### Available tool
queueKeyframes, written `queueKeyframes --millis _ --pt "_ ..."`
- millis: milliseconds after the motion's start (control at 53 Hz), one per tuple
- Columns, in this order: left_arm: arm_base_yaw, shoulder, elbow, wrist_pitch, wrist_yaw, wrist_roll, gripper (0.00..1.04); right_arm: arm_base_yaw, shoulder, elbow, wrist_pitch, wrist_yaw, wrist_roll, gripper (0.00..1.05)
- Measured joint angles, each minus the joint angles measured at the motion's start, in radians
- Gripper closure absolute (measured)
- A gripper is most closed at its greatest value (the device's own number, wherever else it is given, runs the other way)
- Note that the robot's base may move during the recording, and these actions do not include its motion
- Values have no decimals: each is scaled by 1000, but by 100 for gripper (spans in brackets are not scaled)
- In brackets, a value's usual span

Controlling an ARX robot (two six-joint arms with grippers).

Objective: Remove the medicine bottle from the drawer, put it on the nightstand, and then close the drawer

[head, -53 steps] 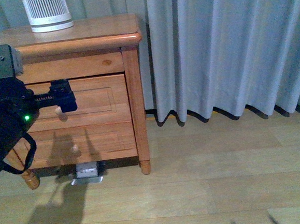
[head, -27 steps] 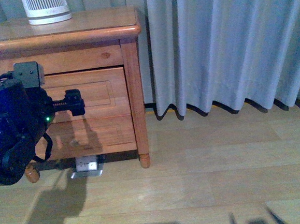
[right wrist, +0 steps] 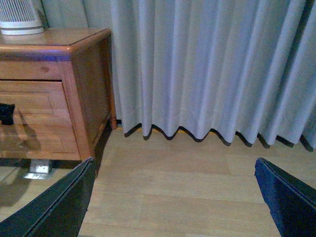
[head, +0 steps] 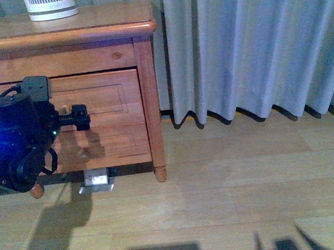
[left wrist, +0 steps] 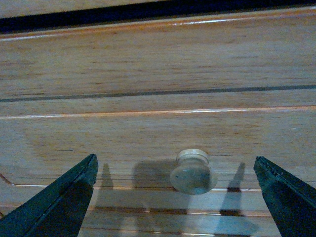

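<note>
The nightstand [head: 90, 32] stands at the left against the curtain. Its upper drawer [head: 113, 100] is shut, so the medicine bottle is hidden. My left gripper [head: 79, 118] is open right in front of the drawer's round knob [head: 66, 110]. In the left wrist view the knob [left wrist: 193, 174] sits between the two spread fingers [left wrist: 59, 202], a little off centre, and touches neither; the left gripper [left wrist: 174, 163] holds nothing. My right gripper [right wrist: 174, 162] is open and empty above the bare floor, away from the nightstand [right wrist: 59, 74]. Its tips show faintly at the front view's bottom edge [head: 279, 246].
A tall white ribbed device [head: 50, 7] stands on the nightstand's top. The shorter lower drawer [head: 116, 146] with its own knob [head: 84, 155] is shut. A small metal box [head: 96, 180] lies under the nightstand. A grey curtain [head: 253, 48] hangs to the right over the wooden floor [head: 230, 195].
The left arm has dropped lower in the view and its gripper has come down from above the knob to the knob's level. The nightstand has shifted slightly upward in the front view.
</note>
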Motion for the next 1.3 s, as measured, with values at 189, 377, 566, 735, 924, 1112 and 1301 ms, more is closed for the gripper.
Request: queueKeyframes --millis 189,377,566,735,924,1112,1301 --pt "0 19 31 -14 0 0 7 0 0 0 0 0 0 7" --pt "0 26 44 -30 1 0 7 0 0 0 0 0 0 7" --pt "-1 26 46 -38 0 0 36 0 0 0 0 0 0 7" --pt "-2 27 48 -41 0 0 63 0 0 0 0 0 0 7" --pt "-8 27 50 -47 -4 -1 80 0 0 0 0 0 0 7" --pt "-9 27 50 -51 -4 -1 80 0 0 0 0 0 0 7" --pt "-9 21 21 -14 -3 -3 81 0 0 0 0 0 0 7"
